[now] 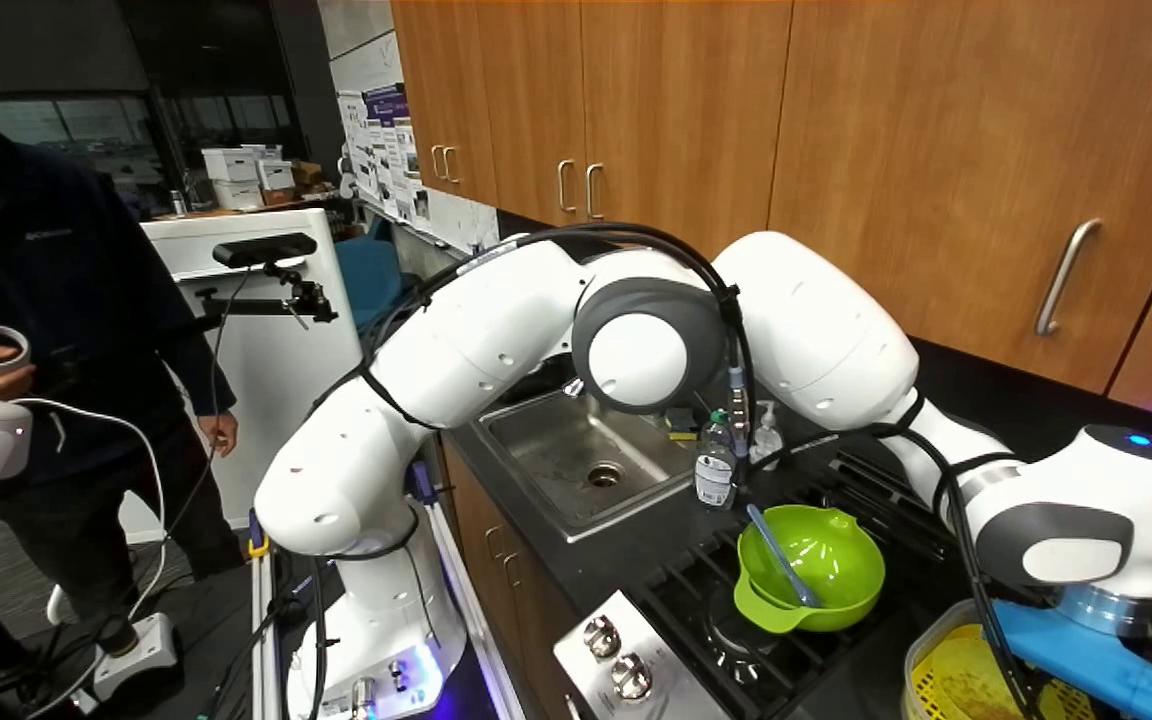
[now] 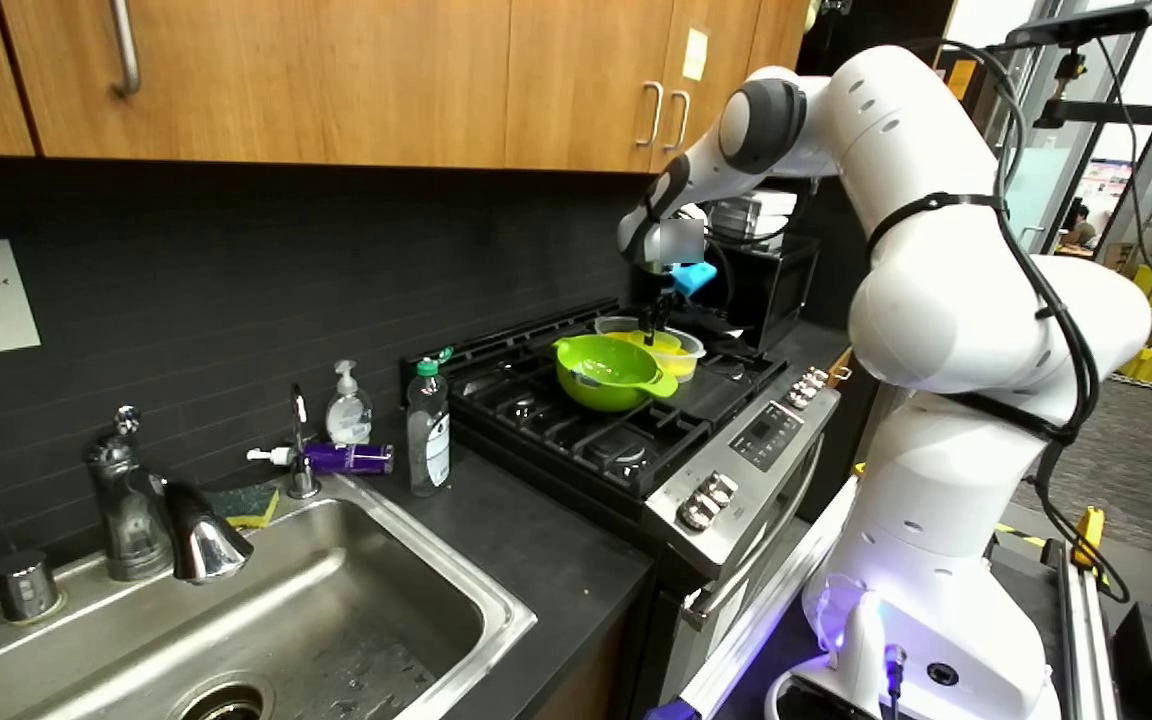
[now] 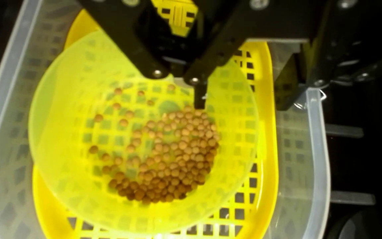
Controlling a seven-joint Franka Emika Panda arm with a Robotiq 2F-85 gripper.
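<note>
My gripper [image 3: 243, 96] is open, with no object gripped. It points down over a translucent yellow bowl [image 3: 58, 132] that holds many small brown balls [image 3: 191, 156]. One of its fingers [image 3: 200, 98] is over the inside of the bowl, by the balls. The other is outside, over the gap by the tub wall. The bowl's edge runs between them; contact cannot be told. The bowl sits in a yellow slotted basket [image 3: 270, 139] inside a clear tub [image 3: 322, 172]. The gripper [image 2: 652, 320] also shows in an exterior view, behind a green bowl [image 2: 608, 372].
The green bowl [image 1: 856, 560] sits on the stove grates with a blue-handled utensil [image 1: 781, 555] in it. Soap bottles [image 2: 428, 430] stand between stove and sink [image 2: 506, 600]. Wooden cabinets [image 1: 676, 110] hang above. A person [image 1: 66, 300] stands beyond the robot base.
</note>
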